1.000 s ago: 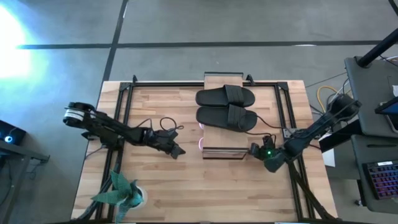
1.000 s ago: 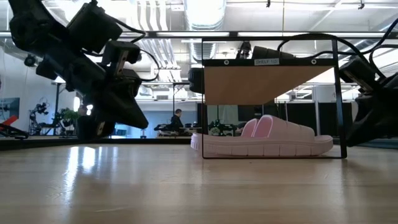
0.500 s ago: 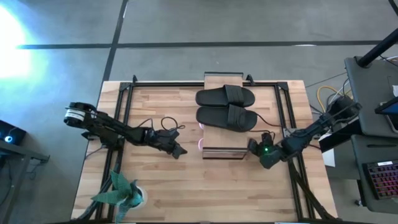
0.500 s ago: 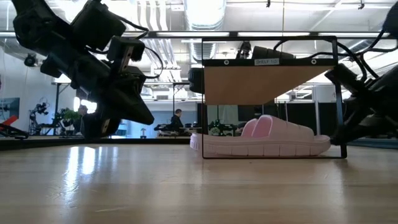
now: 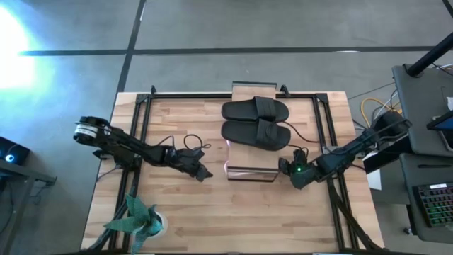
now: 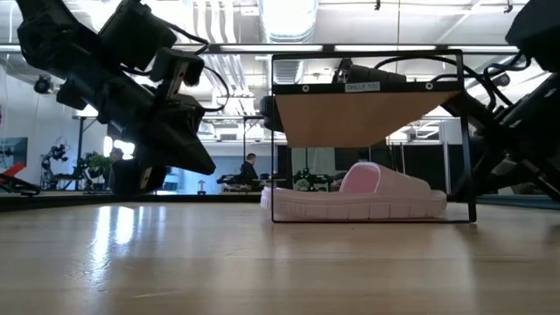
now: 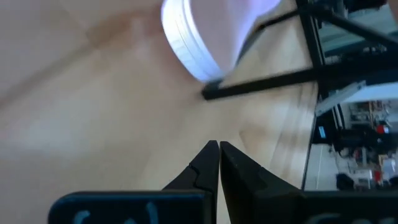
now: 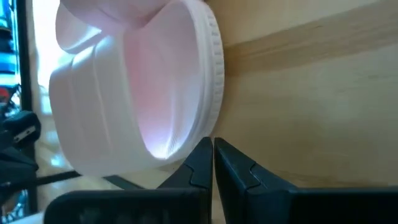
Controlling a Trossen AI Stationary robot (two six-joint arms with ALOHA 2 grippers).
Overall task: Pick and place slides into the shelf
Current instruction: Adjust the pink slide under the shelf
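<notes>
Low rack with light wooden plank top and thin dark metal frame stands near the centre of the pale wooden worktop, slightly toward 1 o'clock. Two matte black slip-on slides lie side by side on its top plank. Pale pink slides sit on the worktop under the plank, inside the frame; the low view shows a strap and ribbed sole. Right end effector, fingers closed together and empty, sits at the rack's 3 o'clock side, tips right beside a pink slide's sole edge. Left end effector, also closed and empty, is at the rack's 9 o'clock side, apart from it. Green toy plant at 7 o'clock.
</notes>
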